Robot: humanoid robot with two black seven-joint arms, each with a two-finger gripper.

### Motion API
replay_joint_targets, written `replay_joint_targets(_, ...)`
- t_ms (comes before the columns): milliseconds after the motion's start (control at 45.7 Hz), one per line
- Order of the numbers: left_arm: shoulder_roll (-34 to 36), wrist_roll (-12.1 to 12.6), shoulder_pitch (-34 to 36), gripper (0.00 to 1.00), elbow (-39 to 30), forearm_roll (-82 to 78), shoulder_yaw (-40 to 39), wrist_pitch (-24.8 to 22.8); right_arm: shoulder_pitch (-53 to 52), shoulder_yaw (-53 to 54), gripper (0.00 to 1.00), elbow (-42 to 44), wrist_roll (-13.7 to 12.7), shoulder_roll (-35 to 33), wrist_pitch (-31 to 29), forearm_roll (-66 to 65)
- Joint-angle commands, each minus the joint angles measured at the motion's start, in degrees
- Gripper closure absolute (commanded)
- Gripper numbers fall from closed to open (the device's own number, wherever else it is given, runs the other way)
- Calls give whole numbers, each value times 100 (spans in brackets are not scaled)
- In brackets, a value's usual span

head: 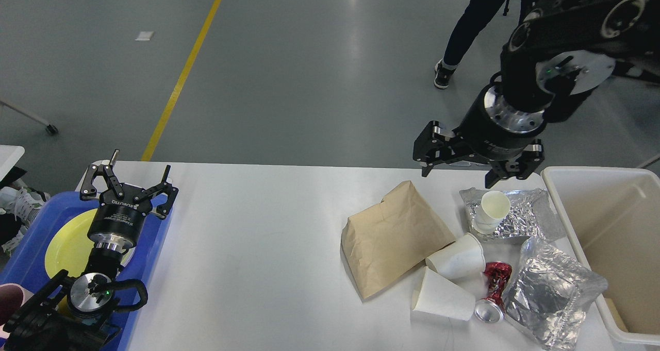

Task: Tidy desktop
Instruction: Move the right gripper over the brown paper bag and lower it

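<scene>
The white desktop (258,248) carries a pile of rubbish at its right. The pile holds a brown paper bag (394,237), a white paper cup (492,209) standing on a crumpled foil bag (531,214), two paper cups (456,261) (441,297) on their sides, a crushed red can (492,289) and a larger foil bag (551,291). My right gripper (457,178) is open and empty, hovering above the desktop's far edge just behind the standing cup. My left gripper (131,182) is open and empty above the blue tray.
A blue tray (152,237) with a yellow plate (64,245) sits at the desktop's left end. An off-white plastic bin (577,222) stands at the right edge. A person's legs (464,31) are on the floor behind the table.
</scene>
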State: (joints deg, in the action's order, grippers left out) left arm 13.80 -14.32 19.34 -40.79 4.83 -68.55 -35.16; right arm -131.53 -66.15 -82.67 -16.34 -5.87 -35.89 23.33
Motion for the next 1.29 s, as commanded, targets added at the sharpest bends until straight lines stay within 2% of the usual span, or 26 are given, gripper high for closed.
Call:
replay_joint_targets(0,0,-1,-1,4,0,0,0,1,837,550,0,786,-27,130,195,365)
replay_joint_targets(88,0,-1,-1,4,0,0,9,1,1435,630,0,1428,-185,192,424,777)
replay_joint_targets(241,0,-1,-1,4,0,0,9,1,2586,717,0,2526,-958,710,916,1648)
replay_joint_targets(328,0,-1,-1,4,0,-9,9,1,3289,1068,0,3054,-1213,895,1250,1728)
replay_joint_targets(504,0,-1,-1,4,0,0,9,1,4485,1895,0,3986,-1222,1115,1944,1675)
replay_joint_targets(635,0,-1,-1,4,0,-9,9,1,5022,1957,0,4390,-1187,1378,2770,1351)
replay_joint_targets(744,0,-1,-1,4,0,0,17,1,5417,2088,0,4838,-1178,1598,3105,1095)
replay_joint_targets(919,0,-1,-1,4,0,0,17,1,5883,2396,0,5402,-1161,1651,3167,1068)
replay_joint_targets(1270,0,-1,-1,4,0,-9,17,1,6147,2572,0,5411,-1091,1642,3202,576)
